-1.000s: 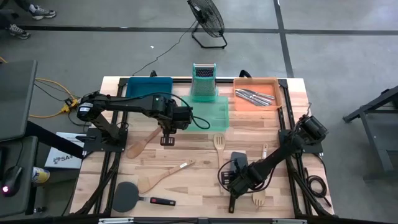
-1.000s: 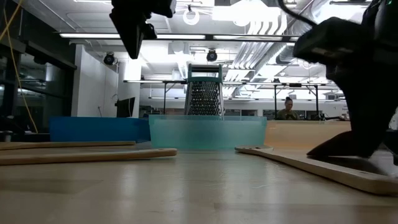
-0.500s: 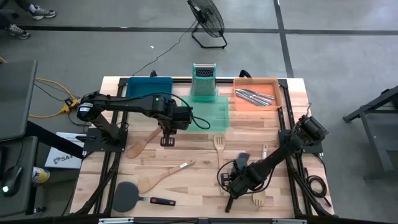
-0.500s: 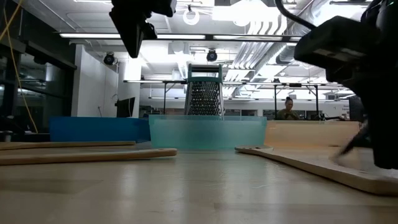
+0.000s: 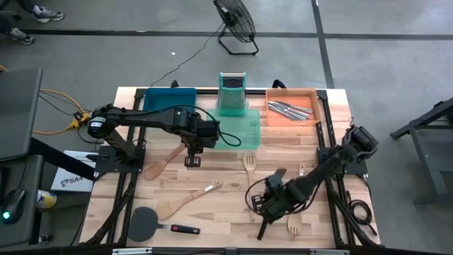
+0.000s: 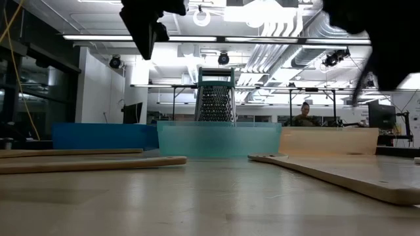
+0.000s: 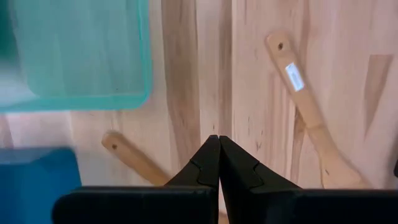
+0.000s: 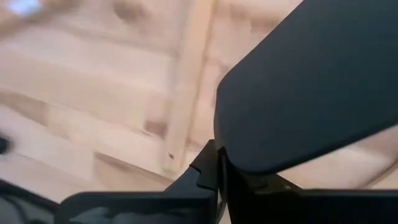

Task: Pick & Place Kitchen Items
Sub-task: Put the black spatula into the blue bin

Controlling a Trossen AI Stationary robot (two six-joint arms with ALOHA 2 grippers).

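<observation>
No writing reads clearly (one wooden spoon (image 7: 309, 115) bears a small sticker). The right gripper (image 8: 217, 163) has its fingers clamped on a black spatula (image 8: 311, 81), lifted off the table's near right. The left gripper (image 7: 219, 163) hangs pinched together, empty, near three trays (image 5: 239, 127).

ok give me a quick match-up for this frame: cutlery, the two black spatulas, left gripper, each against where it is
Things:
1. silver cutlery
2. red-tipped black spatula
3. plain black spatula
4. left gripper

Places:
A. flat on the table, lower left in the high view
B. shut and empty, over bare wood beside the green tray
C. in the orange tray
D. clamped in the right gripper

Pairs: 1-C, 2-A, 3-D, 4-B
</observation>
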